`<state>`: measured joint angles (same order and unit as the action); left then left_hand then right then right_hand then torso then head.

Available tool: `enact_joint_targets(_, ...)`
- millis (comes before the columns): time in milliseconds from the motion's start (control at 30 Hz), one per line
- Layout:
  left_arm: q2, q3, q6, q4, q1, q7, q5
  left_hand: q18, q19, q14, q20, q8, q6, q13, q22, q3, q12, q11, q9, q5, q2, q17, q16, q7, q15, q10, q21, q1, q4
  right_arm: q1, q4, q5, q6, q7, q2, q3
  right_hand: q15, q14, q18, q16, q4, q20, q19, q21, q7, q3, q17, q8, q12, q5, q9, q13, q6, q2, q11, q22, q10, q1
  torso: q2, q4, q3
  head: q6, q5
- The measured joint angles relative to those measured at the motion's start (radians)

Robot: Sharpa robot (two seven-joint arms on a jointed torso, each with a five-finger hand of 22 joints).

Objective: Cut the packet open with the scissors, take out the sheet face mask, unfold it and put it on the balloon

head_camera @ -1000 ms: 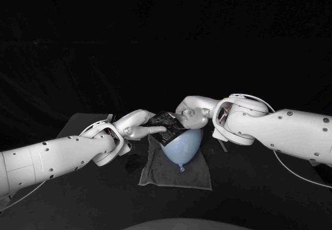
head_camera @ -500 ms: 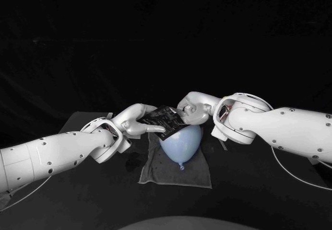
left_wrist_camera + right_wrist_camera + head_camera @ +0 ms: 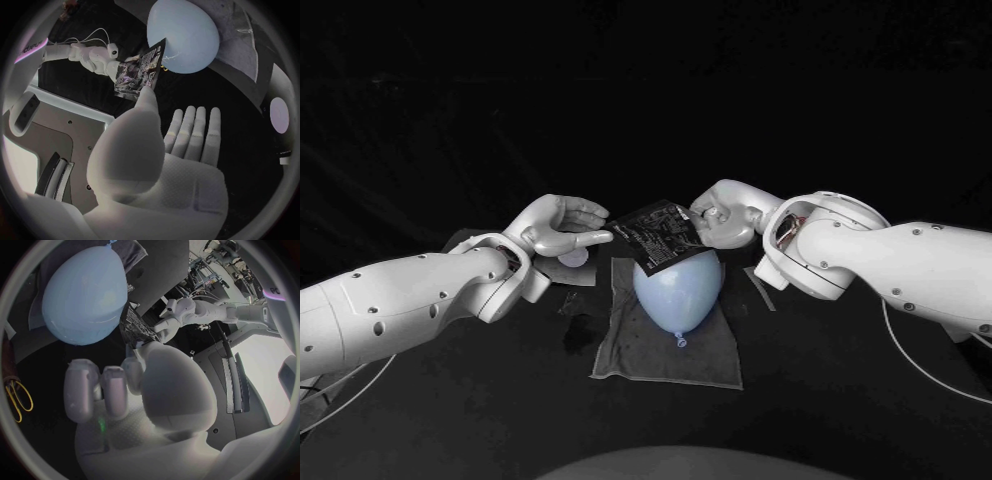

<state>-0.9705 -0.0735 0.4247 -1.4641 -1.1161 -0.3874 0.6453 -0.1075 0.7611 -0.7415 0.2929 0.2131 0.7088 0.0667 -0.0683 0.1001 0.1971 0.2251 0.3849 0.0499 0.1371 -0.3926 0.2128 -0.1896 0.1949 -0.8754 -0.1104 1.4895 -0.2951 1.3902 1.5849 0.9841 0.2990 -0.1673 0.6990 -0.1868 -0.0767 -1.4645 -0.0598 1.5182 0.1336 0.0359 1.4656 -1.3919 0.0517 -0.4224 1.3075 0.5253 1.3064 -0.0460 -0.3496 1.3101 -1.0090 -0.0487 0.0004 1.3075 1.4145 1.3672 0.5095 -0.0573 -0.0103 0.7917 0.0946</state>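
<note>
Fingers of right hand (image 3: 726, 215) pinch packet (image 3: 653, 232) above balloon (image 3: 678, 290) on cloth (image 3: 661, 360); left hand (image 3: 557, 225) spread, holding nothing.

Grey cloth (image 3: 678, 352) lower centre, on black table (image 3: 848, 400), small pale round disc (image 3: 573, 262) left of centre
</note>
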Motion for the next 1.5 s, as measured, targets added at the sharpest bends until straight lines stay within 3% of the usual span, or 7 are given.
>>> enact_joint_targets(200,-0.031,0.0,-0.02,-0.012,-0.004,0.012,-0.04,0.0,-0.004,-0.011,-0.004,0.008,0.012,0.0,-0.001,-0.009,0.0,0.0,0.004,0.0,-0.018,0.002,0.0,0.0,-0.001,0.007,0.004,0.019,0.003,-0.005,0.003,-0.067,0.027,0.008,0.015,0.001,0.0,0.0,0.0,-0.001,0.0,0.0,0.0,0.0,0.0,0.0,0.0,0.005,0.0,0.0,0.0,0.0,0.0,0.0,0.0,0.0,0.0,0.0,-0.003,0.0006,0.0012,0.014,0.009)
enact_joint_targets(500,-0.049,0.001,-0.035,-0.03,-0.006,0.012,-0.09,-0.014,0.082,-0.133,-0.008,0.057,0.071,0.01,-0.022,-0.022,0.044,-0.03,0.021,0.0,-0.064,-0.027,0.094,-0.009,-0.037,-0.023,-0.052,0.099,0.011,-0.026,-0.003,-0.189,0.054,0.031,0.013,0.001,0.001,0.0,0.0,-0.002,-0.003,0.0,0.0,0.001,0.001,-0.003,0.0,0.005,0.0,0.002,0.0,0.0,0.001,0.0,-0.002,0.001,0.0,0.0,-0.021,0.0048,0.004,0.072,0.044)
enact_joint_targets(867,-0.069,0.001,-0.03,-0.061,-0.015,0.005,-0.182,-0.064,0.177,-0.236,-0.019,0.129,0.144,0.053,-0.055,-0.033,0.16,-0.088,0.041,0.0,-0.107,-0.129,0.294,-0.003,-0.103,-0.147,-0.128,0.224,0.019,-0.048,-0.02,-0.257,0.073,0.053,-0.016,0.001,-0.002,-0.002,0.0,-0.001,-0.003,-0.002,0.002,0.001,0.002,-0.003,0.001,0.004,0.0,0.0,-0.001,0.0,0.003,-0.002,-0.002,0.0,0.0,-0.002,-0.041,0.0067,0.0065,0.081,0.075)
enact_joint_targets(1067,-0.081,0.003,-0.029,-0.074,-0.035,0.008,-0.218,-0.064,0.337,-0.372,-0.118,0.154,0.184,0.128,-0.138,-0.004,0.287,-0.136,0.047,0.0,-0.126,-0.256,0.526,0.022,-0.158,-0.23,-0.29,0.202,0.009,-0.054,-0.047,-0.271,0.088,0.058,-0.033,0.001,-0.002,-0.002,0.0,-0.001,-0.007,-0.004,0.001,0.001,0.003,-0.007,0.001,0.003,0.0,0.0,-0.005,0.0,0.005,-0.001,-0.003,0.0,0.0,-0.002,-0.048,0.0062,0.0073,0.081,0.083)
enact_joint_targets(1200,-0.086,0.003,-0.03,-0.081,-0.038,0.015,-0.234,-0.064,0.4,-0.477,-0.181,0.179,0.193,0.265,-0.226,0.05,0.461,-0.154,0.065,0.0,-0.14,-0.43,0.758,0.04,-0.185,-0.216,-0.437,0.147,0.009,-0.057,-0.067,-0.272,0.099,0.057,-0.043,0.001,-0.002,-0.002,0.0,-0.001,-0.007,-0.004,0.001,0.001,0.003,-0.007,0.001,0.003,0.0,0.0,-0.005,0.0,0.006,-0.001,-0.003,0.0,0.0,-0.001,-0.049,0.0057,0.0073,0.081,0.084)
enact_joint_targets(1333,-0.087,0.002,-0.034,-0.084,-0.039,0.026,-0.244,-0.063,0.462,-0.658,-0.21,0.213,0.178,0.351,-0.341,0.08,0.559,-0.165,0.091,0.0,-0.146,-0.798,1.092,0.047,-0.202,-0.156,-0.609,0.141,0.007,-0.062,-0.087,-0.271,0.115,0.052,-0.053,0.001,-0.002,-0.002,0.0,-0.001,-0.01,-0.004,0.0,0.001,0.004,-0.01,0.0,0.007,0.0,0.0,-0.004,0.0,0.008,-0.001,-0.002,0.0,0.001,-0.001,-0.049,0.0057,0.0074,0.081,0.086)
enact_joint_targets(1500,-0.072,0.001,-0.05,-0.092,-0.04,0.049,-0.245,-0.063,0.49,-0.71,-0.217,0.242,0.164,0.4,-0.546,0.125,0.615,-0.168,0.11,0.0,-0.167,-0.91,1.193,0.05,-0.202,-0.139,-0.808,0.106,0.005,-0.067,-0.104,-0.27,0.134,0.043,-0.076,0.001,-0.002,-0.002,0.0,-0.001,-0.01,-0.004,0.0,0.002,0.004,-0.01,0.0,0.007,0.0,0.0,-0.002,0.0,0.008,0.0,-0.001,0.001,0.002,0.0,-0.048,0.0053,0.0068,0.081,0.081)
